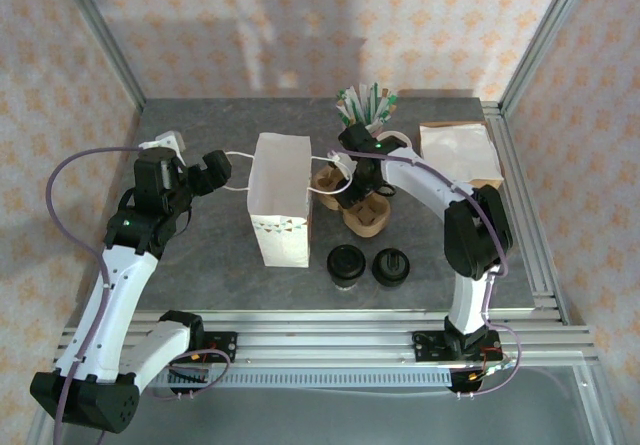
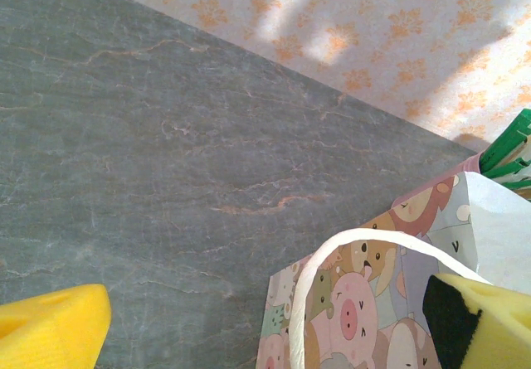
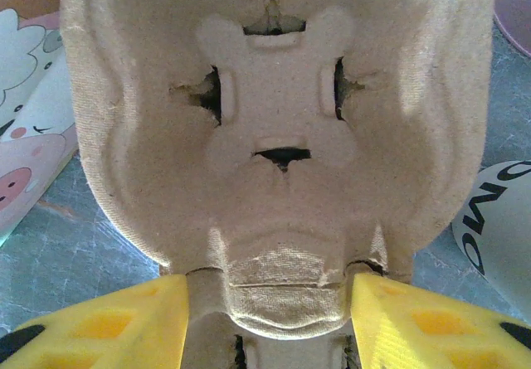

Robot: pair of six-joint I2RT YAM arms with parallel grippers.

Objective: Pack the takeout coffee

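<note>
Clock: we read it on the overhead view, with 12 toward the back wall
Right pincer (image 1: 355, 193): clenched on the pulp carrier (image 1: 365, 213); in its wrist view we see its yellow fingers (image 3: 108, 327) pressed on both sides of the carrier's narrow middle, with no gap at either pad
Pulp carrier: brown, with cross-cut slots in its face, just beside the bag's right side; we cannot tell whether it rests on the table (image 1: 200, 265) or hangs above it
Paper bag (image 1: 280, 200): at 9 o'clock from the right pincer, upright, mouth open, white inside; its outside shows cartoon pigs and bears in the left wrist view
Takeout coffee (image 1: 347, 262): at 6 o'clock from the right pincer, standing on the table outside the bag, apart from both pincers, near the bag's near right corner; we see its black lid and a pale strip of cup below
Loose black lid (image 1: 391, 267): at 3 o'clock from the coffee, just beside it, with a narrow gap between them
Bundle of sticks (image 1: 368, 105): green and white, at 12 o'clock from the right pincer
Paper stack (image 1: 460, 153): flat and pale, between 2 and 3 o'clock from the right pincer, near the table's right edge
Left pincer (image 1: 213, 170): released, jaws wide, grasping nothing; at 9 o'clock from the bag
Bag handle (image 2: 373, 240): a white loop, lying between the left pincer's spread fingers in its wrist view; we cannot tell whether either finger touches it
</note>
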